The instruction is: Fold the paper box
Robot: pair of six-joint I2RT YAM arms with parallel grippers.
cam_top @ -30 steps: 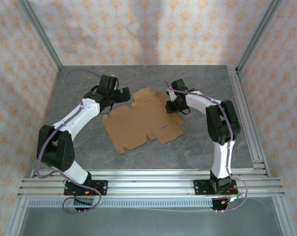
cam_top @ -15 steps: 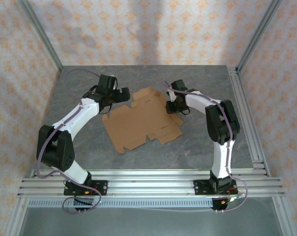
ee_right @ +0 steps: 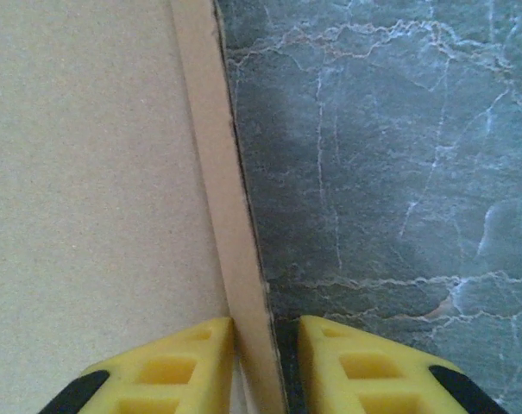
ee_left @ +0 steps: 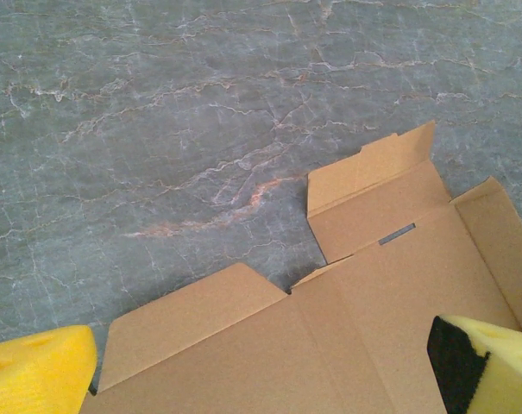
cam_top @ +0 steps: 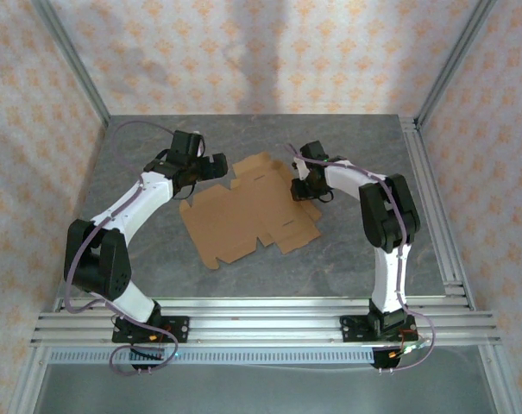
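box (cam_top: 248, 211) lay flat, mid table (cam_top: 347, 259), mostly unfolded. right gripper (ee_right: 266, 336) straddled its raised right-edge flap, touching on one side, thin gap on the other; couldn't tell if clamped. left gripper (cam_top: 216, 166) spread wide, holding nothing, over box's far-left corner.

Top view: bright, soft, even light from above. Two faint grey shadow bands on back wall (cam_top: 243, 52). Arms throw weak, diffuse shadows on table (cam_top: 347, 250). Fine detail slightly soft.

Left wrist view: evenly lit, table veins crisp. Box (ee_left: 373, 285) flaps cast thin dark shadows along table-side edges. Yellow pads (ee_left: 36, 371) at bottom corners out of focus.

Right wrist view: box surface grainy. Broad dim shadow on table beside flap. Pads slightly blurred.
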